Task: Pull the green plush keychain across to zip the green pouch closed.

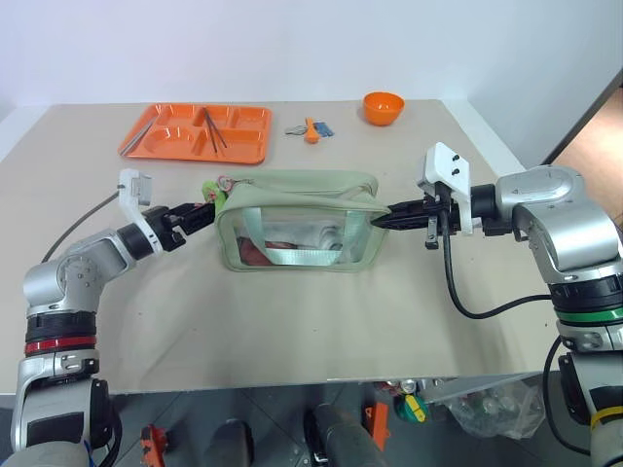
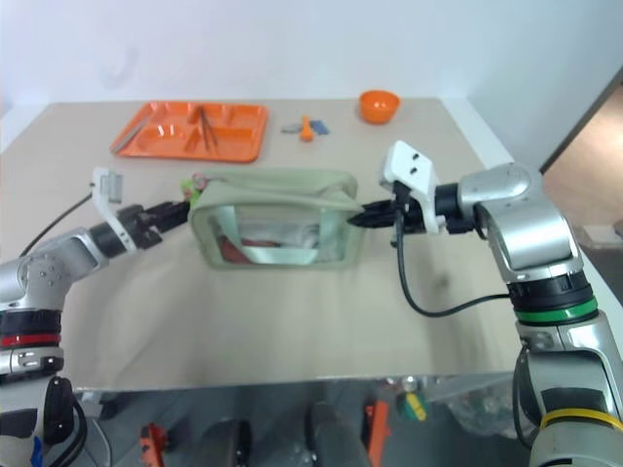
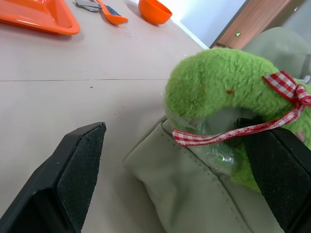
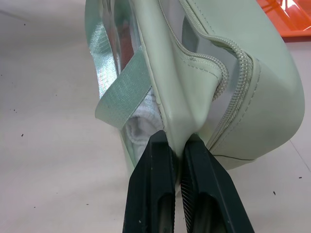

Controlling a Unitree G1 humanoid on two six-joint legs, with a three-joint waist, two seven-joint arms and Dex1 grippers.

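Approach step: right end effector [image 4: 177, 145] pinches the boxy pale sage-green fabric pouch [image 1: 297, 219] end; open left end effector [image 3: 180, 165] straddles the fuzzy lime-green plush keychain [image 3: 218, 82], and must close next

1. A beige table [image 1: 292, 311] spreads across the middle of the frame.
2. A plain white wall [image 1: 292, 44] fills the top.
3. Wooden flooring [image 1: 602, 136] peeks in at the right edge.
4. Grey floor [image 1: 273, 413] runs along the bottom.
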